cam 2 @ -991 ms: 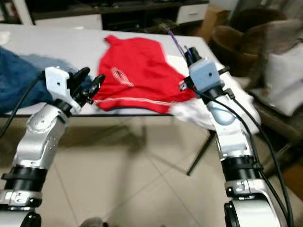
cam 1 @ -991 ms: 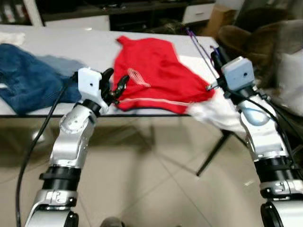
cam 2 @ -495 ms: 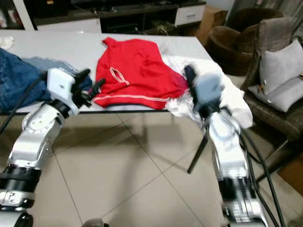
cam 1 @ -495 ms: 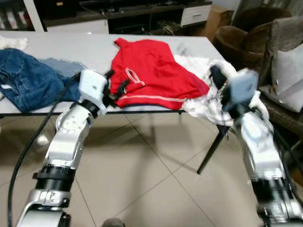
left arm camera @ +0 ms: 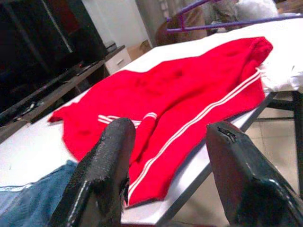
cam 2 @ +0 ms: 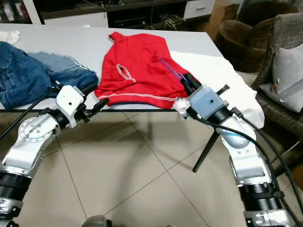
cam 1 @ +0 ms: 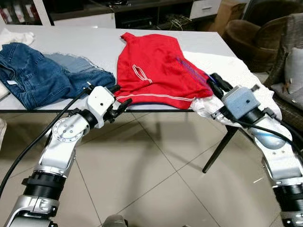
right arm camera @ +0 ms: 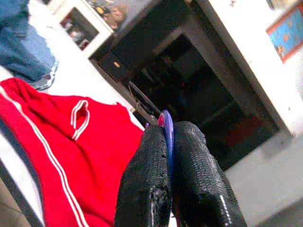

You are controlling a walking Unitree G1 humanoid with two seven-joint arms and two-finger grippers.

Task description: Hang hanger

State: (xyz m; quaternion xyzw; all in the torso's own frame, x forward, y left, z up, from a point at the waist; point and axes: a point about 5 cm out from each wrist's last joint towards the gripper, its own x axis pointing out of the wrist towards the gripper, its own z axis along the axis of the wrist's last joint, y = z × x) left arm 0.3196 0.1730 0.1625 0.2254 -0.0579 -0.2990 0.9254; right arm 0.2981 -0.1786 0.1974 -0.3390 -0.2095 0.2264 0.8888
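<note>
Fingers of the right gripper [right arm camera: 169,187] are pinched tight on one purple hanger [cam 2: 171,71], a thin wire-like frame that slants up from the grip over the red garment [cam 1: 154,71] at the right end of the white bench [cam 1: 102,45]. One red garment with white stripe trim lies spread flat mid-bench; one white cloth [cam 2: 222,78] drapes off the right corner beneath the hanger; one pile of blue jeans [cam 1: 38,78] sits on the left. Two fingers of the left gripper [left arm camera: 173,163] stand wide apart, holding nothing, at the bench's front edge just before the red garment's hem
</note>
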